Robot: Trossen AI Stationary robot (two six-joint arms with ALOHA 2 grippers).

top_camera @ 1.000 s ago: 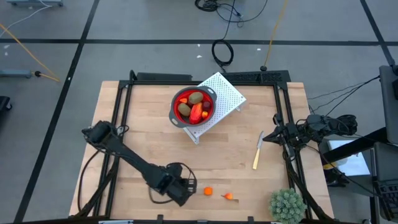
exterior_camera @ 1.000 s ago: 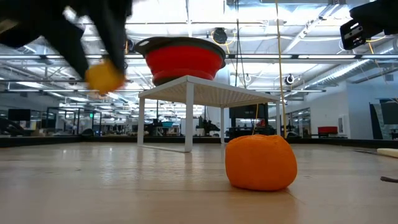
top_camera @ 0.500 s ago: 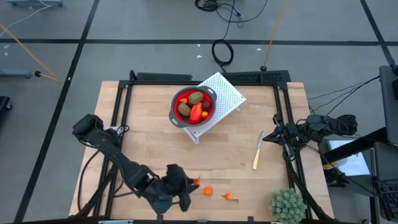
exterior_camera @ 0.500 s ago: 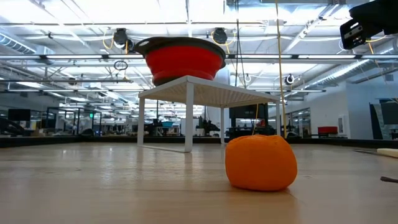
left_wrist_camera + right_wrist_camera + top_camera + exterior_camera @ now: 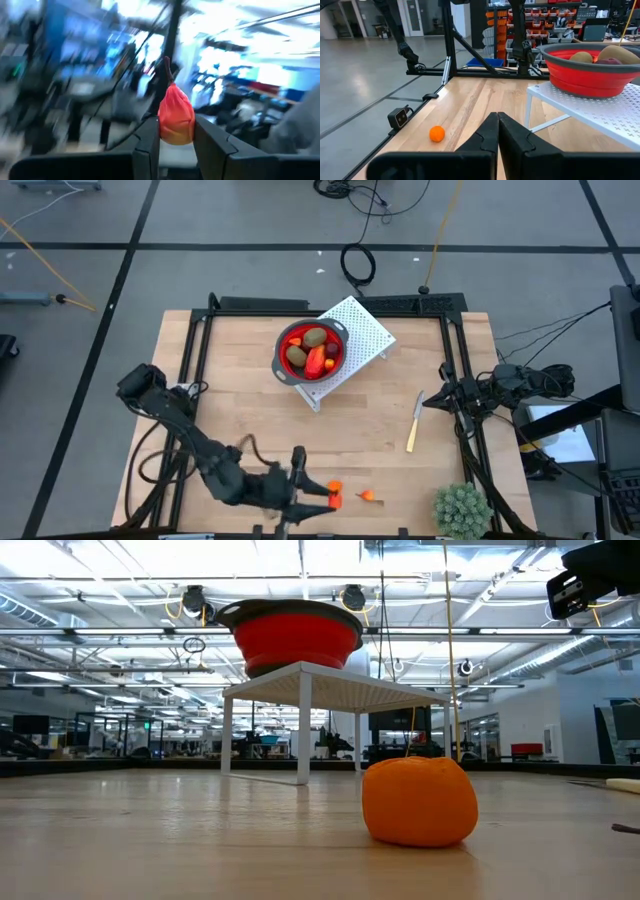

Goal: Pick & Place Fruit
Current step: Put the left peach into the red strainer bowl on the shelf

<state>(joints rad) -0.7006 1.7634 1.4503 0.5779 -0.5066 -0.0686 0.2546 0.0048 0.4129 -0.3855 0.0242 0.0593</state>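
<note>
Left arm has swung since a second ago: its pincer sat low over the near worktop edge beside the loose orange pieces, now it's lifted and rotated, left pincer clamped on a small red-orange fruit with a dark stem sticking up. Left wrist view is motion-blurred, so the arm is likely mid-swing. In the high view the left pincer shows just beside the orange ball at the near edge.

Right pincer is parked at the right side of the worktop, fingers pressed together, holding nothing.

Rest of the fruit:
- red bowl on the white perforated stand at the far middle already holds an olive-brown piece, a red-orange piece and others
- orange ball plus one tiny orange piece still lie on the near worktop

Step in hand, my read: carry the gripped piece to the bowl.
- Grip is low on the fruit's body, looks centred between the fingers; keep it firm through the swing.
- Clear the bowl rim from above; it sits raised on the stand, so come in high and don't clip it.
- Release low over the pile so the piece doesn't bounce out.
- Keep away from the pale stick and the spiky green ball; neither is fruit.
</note>
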